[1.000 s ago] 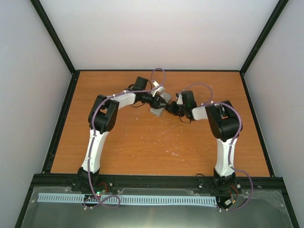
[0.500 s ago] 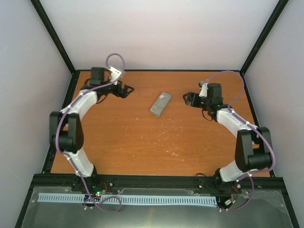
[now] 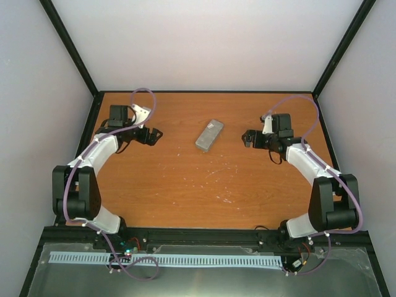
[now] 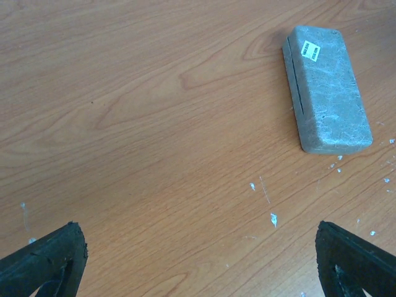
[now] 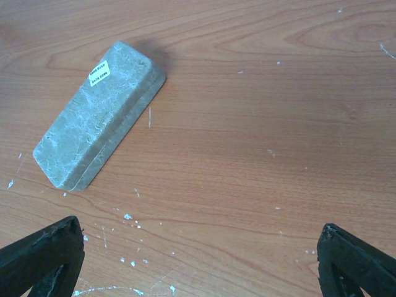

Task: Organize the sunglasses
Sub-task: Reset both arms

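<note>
Jaws stand spread wide and empty on the left gripper (image 3: 151, 135) and right gripper (image 3: 247, 137). The sunglasses are out of sight; one closed grey box (image 3: 210, 135) lies tilted near the middle of the worktop's (image 3: 185, 198) far edge. Two arms, the left arm (image 3: 99, 151) and right arm (image 3: 303, 162), bow outward toward the side edges, each gripper facing the box, well apart from it.

Sunglasses — hidden from view
</note>
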`<state>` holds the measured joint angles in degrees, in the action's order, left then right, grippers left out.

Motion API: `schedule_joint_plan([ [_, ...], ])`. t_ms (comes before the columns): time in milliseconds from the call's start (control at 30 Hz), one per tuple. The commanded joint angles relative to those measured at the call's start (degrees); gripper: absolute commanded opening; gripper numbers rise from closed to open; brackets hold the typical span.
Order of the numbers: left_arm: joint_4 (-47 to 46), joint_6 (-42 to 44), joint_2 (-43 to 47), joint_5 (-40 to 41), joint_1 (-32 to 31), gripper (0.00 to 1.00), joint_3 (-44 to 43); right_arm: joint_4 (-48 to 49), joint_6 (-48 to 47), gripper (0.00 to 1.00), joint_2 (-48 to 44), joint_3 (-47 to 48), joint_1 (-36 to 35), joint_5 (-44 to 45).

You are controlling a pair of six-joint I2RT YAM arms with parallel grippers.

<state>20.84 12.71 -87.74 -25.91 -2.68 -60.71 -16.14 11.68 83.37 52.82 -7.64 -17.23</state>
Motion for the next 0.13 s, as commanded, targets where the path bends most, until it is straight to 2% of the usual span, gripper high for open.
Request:
schedule_joint_plan([
  [0,-0.14,-0.13,1.97,0.51,0.48,0.99,-1.15,-1.2,0.4,1.0,-1.77,1.05,-0.01,1.54],
  [100,-0.65,-0.77,1.2,-0.03,0.48,0.99,-0.97,-0.62,-0.26,1.0,-1.57,0.17,-0.01,2.13],
])
